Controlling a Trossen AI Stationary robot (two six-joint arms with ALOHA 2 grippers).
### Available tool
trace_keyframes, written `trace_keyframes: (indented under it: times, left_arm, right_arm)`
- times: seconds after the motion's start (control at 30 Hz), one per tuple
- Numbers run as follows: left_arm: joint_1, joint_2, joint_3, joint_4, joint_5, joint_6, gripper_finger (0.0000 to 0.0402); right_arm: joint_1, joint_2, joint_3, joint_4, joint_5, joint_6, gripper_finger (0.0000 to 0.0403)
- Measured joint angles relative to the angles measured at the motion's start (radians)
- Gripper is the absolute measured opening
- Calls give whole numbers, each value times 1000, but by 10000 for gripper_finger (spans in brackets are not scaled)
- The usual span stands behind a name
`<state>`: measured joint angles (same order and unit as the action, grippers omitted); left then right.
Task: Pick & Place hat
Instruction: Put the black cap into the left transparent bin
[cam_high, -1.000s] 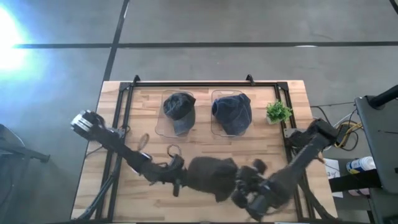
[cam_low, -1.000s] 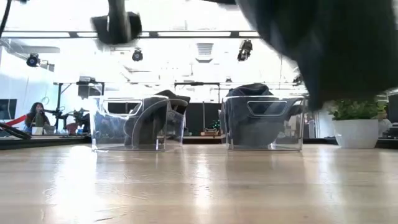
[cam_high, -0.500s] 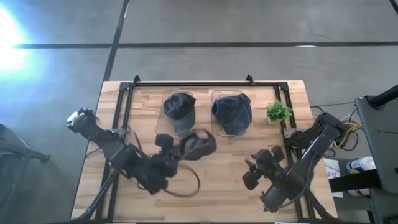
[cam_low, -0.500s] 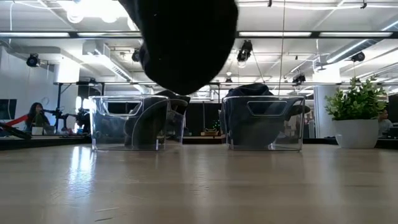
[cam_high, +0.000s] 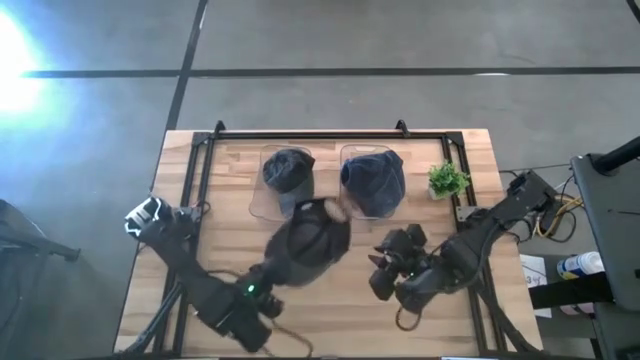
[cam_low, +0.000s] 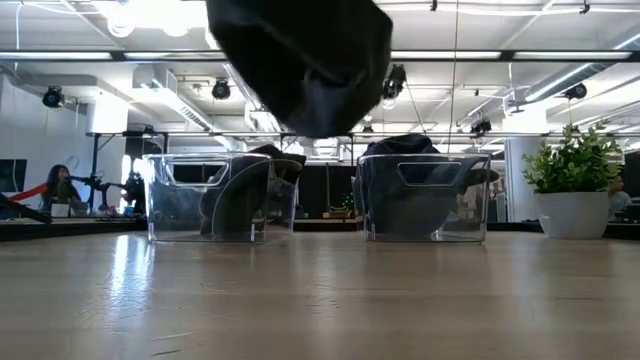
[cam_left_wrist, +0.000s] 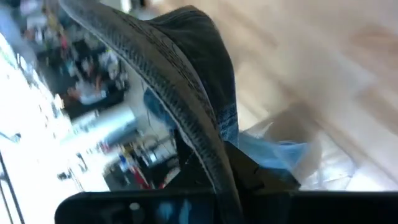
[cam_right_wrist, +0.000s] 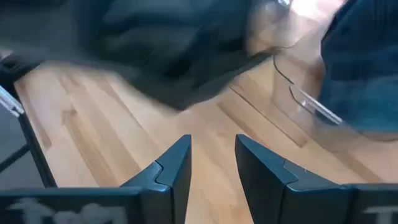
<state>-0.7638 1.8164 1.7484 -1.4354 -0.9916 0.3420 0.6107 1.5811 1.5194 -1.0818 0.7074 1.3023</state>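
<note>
A dark hat (cam_high: 308, 238) hangs in the air over the middle of the table, just on the near side of the two clear bins; in the low view the hat (cam_low: 300, 55) floats well above the wood. My left gripper (cam_high: 268, 285) is shut on its near-left edge. My right gripper (cam_high: 385, 268) is open, right of the hat and apart from it; its fingers (cam_right_wrist: 174, 171) frame bare wood. A dark hat (cam_high: 288, 172) fills the left bin, a blue one (cam_high: 375, 180) the right bin. My left gripper holds the hat by its stitched rim (cam_left_wrist: 214, 171), at the hat's near-left side. The rim runs edge-on up from between the fingers (cam_left_wrist: 258, 177), and the hat hides the contact itself. The hat is lifted clear of the table.
Two clear bins (cam_low: 160, 215) (cam_low: 480, 205) stand side by side near the far edge. A small potted plant (cam_high: 447, 180) sits at the far right. A black rail (cam_high: 310, 133) frames the far edge. Bare wood (cam_high: 340, 310) lies along the near edge.
The hat was in the air near the near edge between both grippers. My left gripper has carried it up and toward the far edge, up to the bins. My right gripper has come off the hat and moved away toward the far side.
</note>
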Motion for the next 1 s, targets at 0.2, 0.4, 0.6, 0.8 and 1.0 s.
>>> trace_keyframes:
  times: [0.2,0.4,0.6,0.8,1.0]
  left_arm:
    - [-42,4,-82,115,3,176,5]
    - [-58,5,-96,139,-44,200,5]
    - [-58,5,-91,239,-76,266,5]
    - [-55,7,-70,319,-87,312,5]
    - [-59,7,-67,299,-56,208,5]
  right_arm:
    - [-153,14,-36,397,-237,-273,112]
    - [-246,99,-56,501,-458,-312,99]
    - [-272,224,-20,572,-486,-317,85]
    - [-322,343,-16,582,-555,-301,73]
    - [-306,290,2,561,-494,-357,73]
